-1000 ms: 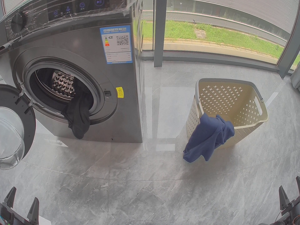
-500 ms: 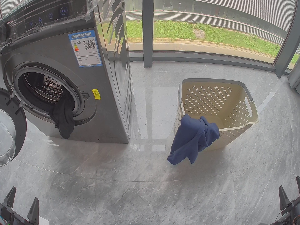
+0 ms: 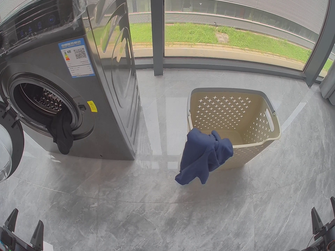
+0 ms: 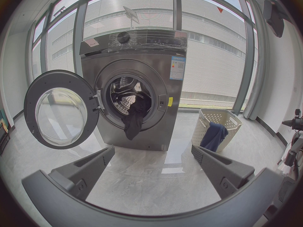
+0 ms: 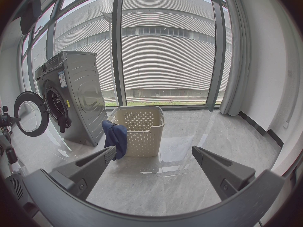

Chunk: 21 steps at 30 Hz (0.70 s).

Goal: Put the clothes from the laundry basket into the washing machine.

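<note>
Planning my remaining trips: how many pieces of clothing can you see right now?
2. A blue garment drapes over the laundry basket's near rim; a black garment hangs out of the washing machine's open drum. The basket's floor is partly hidden.

The washing machine (image 3: 115,88) is dark metallic grey, with a blue-edged white label (image 3: 76,57) and 1 yellow sticker (image 3: 92,106). The laundry basket (image 3: 223,112) is cream with rows of star-shaped holes, the garment on its rim (image 3: 202,154) navy blue, the garment at the drum (image 3: 61,135) black. The floor (image 3: 157,210) is veined pale grey.

grey marble floor (image 3: 195,213), tall windows (image 5: 167,48), curtain (image 5: 233,63)
</note>
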Tool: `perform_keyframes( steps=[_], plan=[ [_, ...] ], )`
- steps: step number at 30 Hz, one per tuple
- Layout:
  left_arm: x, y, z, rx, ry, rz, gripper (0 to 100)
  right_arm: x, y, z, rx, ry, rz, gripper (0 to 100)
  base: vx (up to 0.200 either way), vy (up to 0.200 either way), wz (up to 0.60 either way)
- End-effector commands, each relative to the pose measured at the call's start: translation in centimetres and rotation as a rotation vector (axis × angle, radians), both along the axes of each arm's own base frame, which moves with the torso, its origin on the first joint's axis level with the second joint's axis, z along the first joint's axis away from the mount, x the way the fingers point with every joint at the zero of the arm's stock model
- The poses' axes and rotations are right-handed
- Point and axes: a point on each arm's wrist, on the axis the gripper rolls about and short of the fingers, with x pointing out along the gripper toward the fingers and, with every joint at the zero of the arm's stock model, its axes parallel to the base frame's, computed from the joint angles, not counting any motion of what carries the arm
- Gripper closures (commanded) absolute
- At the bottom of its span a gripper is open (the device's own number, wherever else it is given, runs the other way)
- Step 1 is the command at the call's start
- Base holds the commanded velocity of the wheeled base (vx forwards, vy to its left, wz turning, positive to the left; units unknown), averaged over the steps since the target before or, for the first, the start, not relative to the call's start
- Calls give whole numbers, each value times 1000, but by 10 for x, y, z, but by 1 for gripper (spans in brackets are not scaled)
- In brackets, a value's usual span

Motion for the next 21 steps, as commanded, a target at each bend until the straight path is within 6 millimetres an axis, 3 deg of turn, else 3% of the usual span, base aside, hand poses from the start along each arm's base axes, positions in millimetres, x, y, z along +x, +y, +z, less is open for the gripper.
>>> perform_keyframes(
  steps=[1, 3, 9, 21],
  plan=[
    [0, 0, -5, 0, 4, -1, 0, 1, 0, -5, 1, 9, 1, 0, 0, 0, 0],
    [0, 0, -5, 0, 4, -1, 0, 1, 0, -5, -2, 9, -2, 0, 0, 0, 0],
    [0, 0, -5, 1, 4, -1, 0, 1, 0, -5, -10, 11, 1, 0, 200, 0, 0],
    [0, 0, -5, 0, 4, 1, 0, 1, 0, -5, -8, 9, 4, 0, 0, 0, 0]
  ],
)
